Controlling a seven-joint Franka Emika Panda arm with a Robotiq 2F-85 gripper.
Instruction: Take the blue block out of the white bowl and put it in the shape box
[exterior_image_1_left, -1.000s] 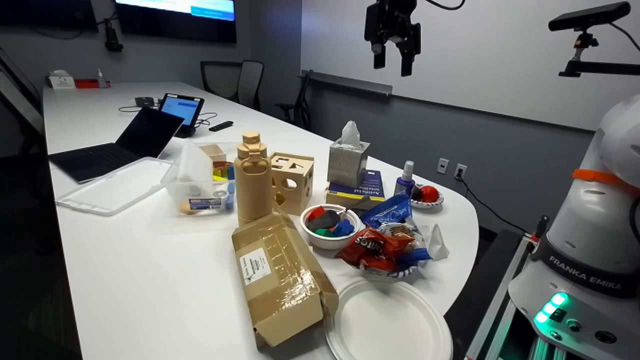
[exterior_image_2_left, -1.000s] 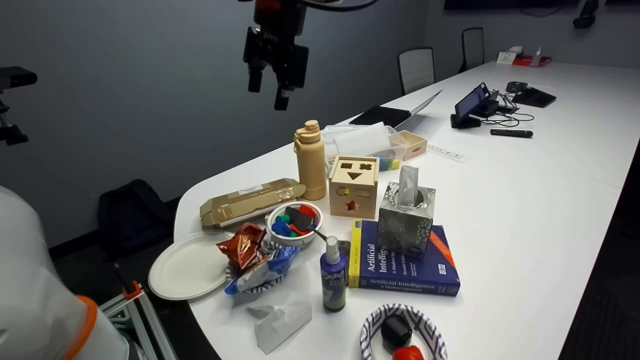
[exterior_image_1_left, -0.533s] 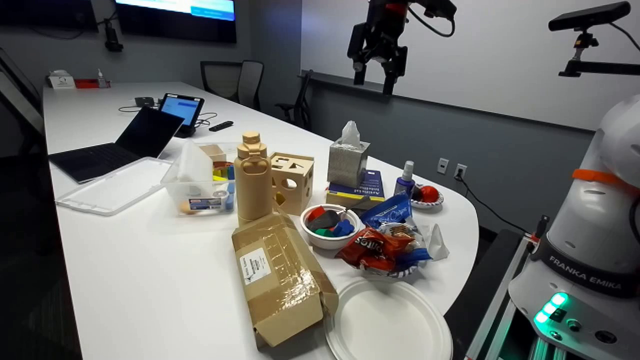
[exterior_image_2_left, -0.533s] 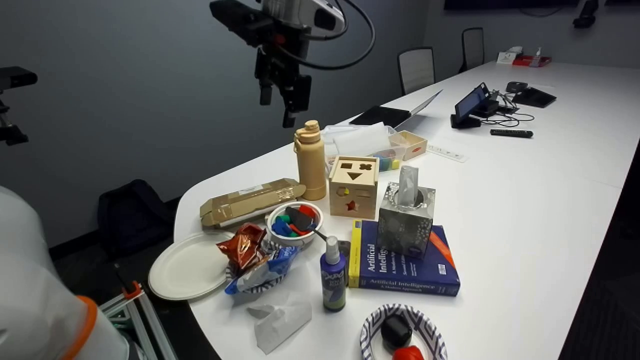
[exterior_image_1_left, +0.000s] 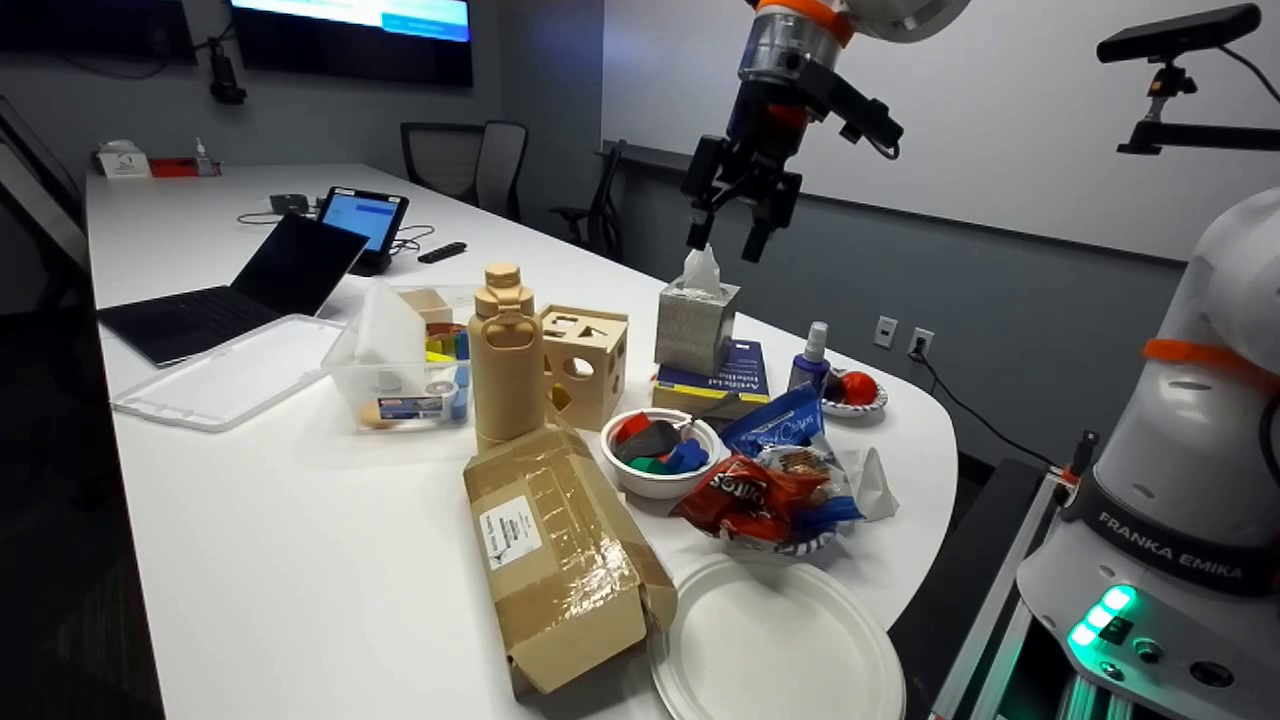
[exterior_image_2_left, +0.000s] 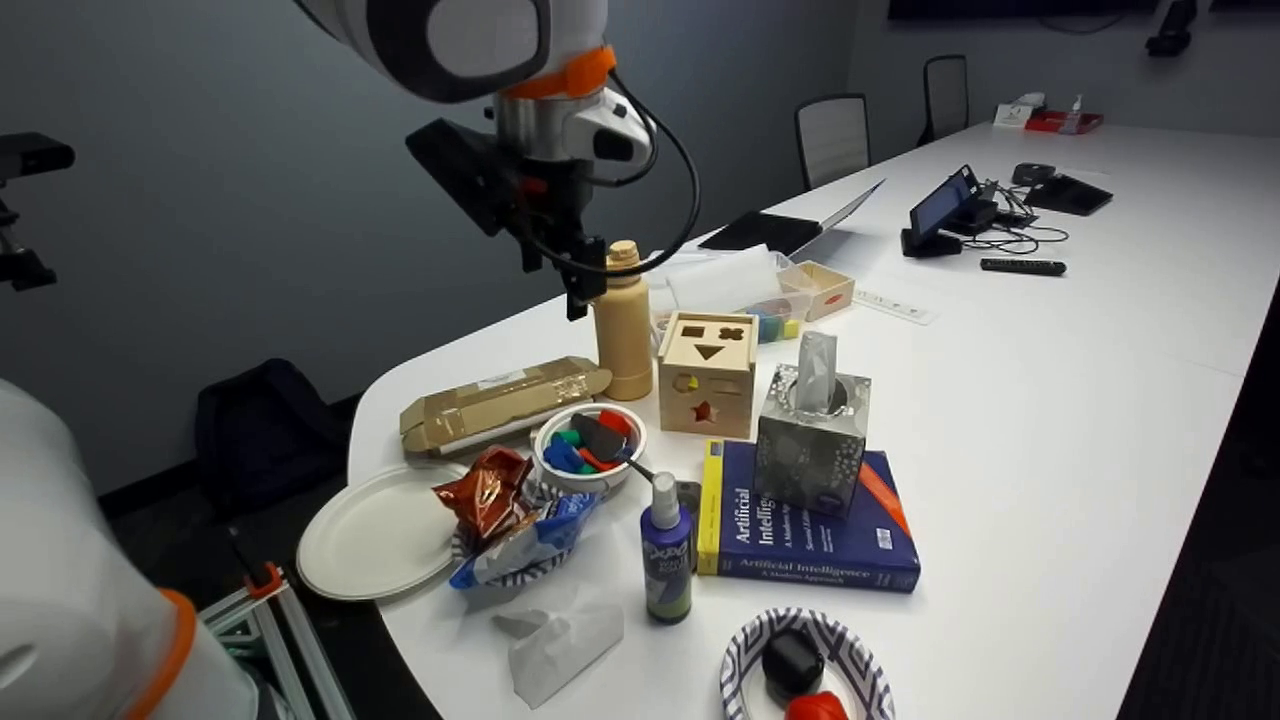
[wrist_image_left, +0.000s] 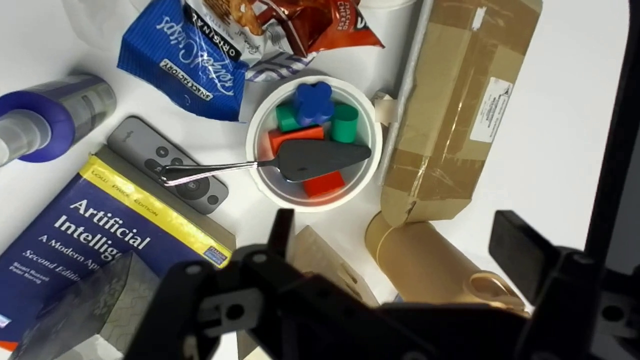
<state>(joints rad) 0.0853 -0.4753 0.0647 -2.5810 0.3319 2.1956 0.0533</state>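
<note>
From my side: the end effector, jaws wide and empty; the flower-shaped blue block at top inside the white bowl. A misaligned descent could strike the protruding cake server and tip the bowl over.

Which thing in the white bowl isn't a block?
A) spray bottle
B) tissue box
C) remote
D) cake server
D: in the wrist view, the cake server has its dark blade inside the white bowl and its shiny handle jutting out past the rim, leaving the blue block in plain sight.
</note>
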